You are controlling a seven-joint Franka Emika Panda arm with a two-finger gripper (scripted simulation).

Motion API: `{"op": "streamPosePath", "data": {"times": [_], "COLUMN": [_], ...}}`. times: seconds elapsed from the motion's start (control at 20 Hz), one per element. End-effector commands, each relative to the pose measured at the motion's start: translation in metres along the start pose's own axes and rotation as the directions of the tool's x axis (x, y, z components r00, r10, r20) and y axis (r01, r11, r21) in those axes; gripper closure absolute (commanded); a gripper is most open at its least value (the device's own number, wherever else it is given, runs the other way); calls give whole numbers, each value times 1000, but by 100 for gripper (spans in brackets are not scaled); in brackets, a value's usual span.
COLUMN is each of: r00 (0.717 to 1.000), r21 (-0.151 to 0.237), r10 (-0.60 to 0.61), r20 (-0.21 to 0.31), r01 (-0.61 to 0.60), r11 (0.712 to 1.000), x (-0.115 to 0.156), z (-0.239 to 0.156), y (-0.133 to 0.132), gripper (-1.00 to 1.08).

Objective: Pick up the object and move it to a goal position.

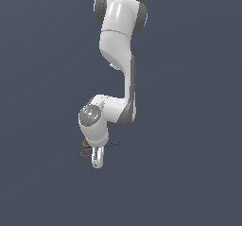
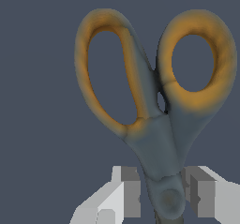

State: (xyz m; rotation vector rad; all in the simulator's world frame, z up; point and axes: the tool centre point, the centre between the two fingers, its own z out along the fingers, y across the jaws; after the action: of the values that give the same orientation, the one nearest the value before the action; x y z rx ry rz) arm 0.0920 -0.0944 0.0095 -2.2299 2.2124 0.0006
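So we've got the claw (image 2: 161,195) with its two fingers (image 2: 126,192) sitting on either side of the scissors (image 2: 154,124), right at the pivot end, and from the wrist view they look closed in on it, pinching the scissors at the joint. The ring handles stick out past the fingertips, away from the claw, and the blades run back between the fingers where we can't see them in that view. In the exterior view the scissors (image 1: 88,148) sit right at the claw (image 1: 97,161) with a thin dark blade poking out toward that view's right. Progress-wise, we'd say the grab is about done, and the carry to the goal is what's left. Catch is, we can't spot any goal marker in either view, and against that flat grey background we honestly can't tell if the scissors are lifted.
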Motion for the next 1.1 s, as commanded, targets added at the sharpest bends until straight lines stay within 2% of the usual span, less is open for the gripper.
{"op": "streamPosePath", "data": {"times": [0.0,0.55,1.05], "r00": [1000,1000,1000], "r21": [0,0,0], "r10": [0,0,1], "r20": [0,0,-1], "r01": [0,0,-1], "r11": [1000,1000,1000], "x": [0,-8,-67], "z": [2,-10,-80], "y": [0,-3,-21], "gripper": [108,108,108]}}
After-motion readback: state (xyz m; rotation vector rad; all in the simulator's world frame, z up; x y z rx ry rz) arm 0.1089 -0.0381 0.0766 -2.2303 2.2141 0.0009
